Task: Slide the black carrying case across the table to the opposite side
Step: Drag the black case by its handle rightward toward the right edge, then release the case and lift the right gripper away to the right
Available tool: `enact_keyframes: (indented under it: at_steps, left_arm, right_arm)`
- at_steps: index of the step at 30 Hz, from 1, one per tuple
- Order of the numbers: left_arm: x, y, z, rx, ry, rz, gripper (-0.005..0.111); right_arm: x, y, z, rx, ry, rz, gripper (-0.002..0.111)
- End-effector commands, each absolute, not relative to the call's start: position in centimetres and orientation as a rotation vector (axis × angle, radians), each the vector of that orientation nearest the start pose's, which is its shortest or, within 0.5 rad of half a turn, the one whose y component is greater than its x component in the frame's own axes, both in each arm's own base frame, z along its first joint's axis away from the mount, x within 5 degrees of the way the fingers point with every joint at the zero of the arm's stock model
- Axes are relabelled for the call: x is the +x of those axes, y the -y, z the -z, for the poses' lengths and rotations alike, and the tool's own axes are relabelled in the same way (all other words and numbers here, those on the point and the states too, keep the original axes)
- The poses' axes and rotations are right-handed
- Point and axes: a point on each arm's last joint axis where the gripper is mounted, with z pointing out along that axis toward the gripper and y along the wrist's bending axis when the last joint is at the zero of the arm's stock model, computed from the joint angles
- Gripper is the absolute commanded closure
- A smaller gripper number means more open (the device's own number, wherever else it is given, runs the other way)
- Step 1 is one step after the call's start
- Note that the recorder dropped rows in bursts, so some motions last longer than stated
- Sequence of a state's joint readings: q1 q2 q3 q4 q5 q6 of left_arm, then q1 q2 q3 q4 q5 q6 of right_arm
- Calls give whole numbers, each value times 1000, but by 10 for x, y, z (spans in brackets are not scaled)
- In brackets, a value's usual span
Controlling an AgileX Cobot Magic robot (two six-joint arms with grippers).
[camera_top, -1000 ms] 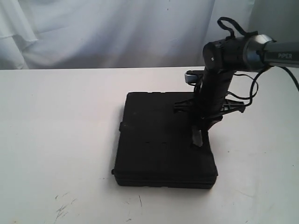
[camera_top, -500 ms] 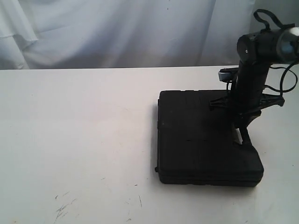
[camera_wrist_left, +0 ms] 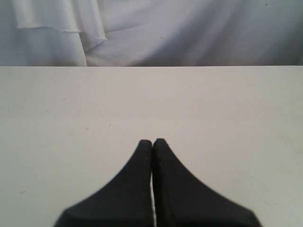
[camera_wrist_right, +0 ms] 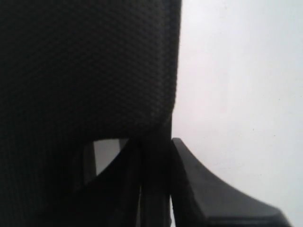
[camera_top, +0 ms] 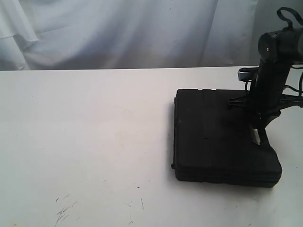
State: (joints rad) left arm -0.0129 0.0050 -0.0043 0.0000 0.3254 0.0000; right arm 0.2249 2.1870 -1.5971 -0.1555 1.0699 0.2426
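The black carrying case (camera_top: 218, 132) lies flat on the white table (camera_top: 85, 132), at its right side. My right gripper (camera_top: 258, 137) comes down onto the case's right edge. In the right wrist view the textured case (camera_wrist_right: 85, 66) fills most of the picture, and the right gripper (camera_wrist_right: 156, 146) is shut with one finger on each side of the case's handle bar. White table (camera_wrist_right: 236, 71) shows beside it. My left gripper (camera_wrist_left: 152, 142) is shut on nothing above bare table (camera_wrist_left: 71, 104). It is out of the exterior view.
A white cloth backdrop (camera_top: 118, 33) hangs behind the table's far edge. Faint dark scuffs (camera_top: 64, 210) mark the tabletop near the front left. The case's right end lies close to the right border of the exterior view.
The right gripper has moved to the right with the case, which slid from the table's middle to its right side. The move slowed in the last half second.
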Motion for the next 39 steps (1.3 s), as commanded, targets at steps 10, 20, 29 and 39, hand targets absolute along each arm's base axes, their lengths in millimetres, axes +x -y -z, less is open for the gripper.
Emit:
enact_keyframes:
  at_steps: [10,20,29,39]
  left_arm:
    - [54,1,-185,6,-1799,15,107]
    - [54,1,-185,6,-1799,15,107]
    - [54,1,-185,6,-1799,15,107]
    - [54,1,-185,6,-1799,15,107]
  right_arm:
    - [425,-67,-150,-233,-3030,217,108]
    - [425,-67,-150,-216,-3030,200,92]
    - [423,-60,-176,-90,-3006,65,61]
    - [390,-71,-268,-42,-2825,-224,108]
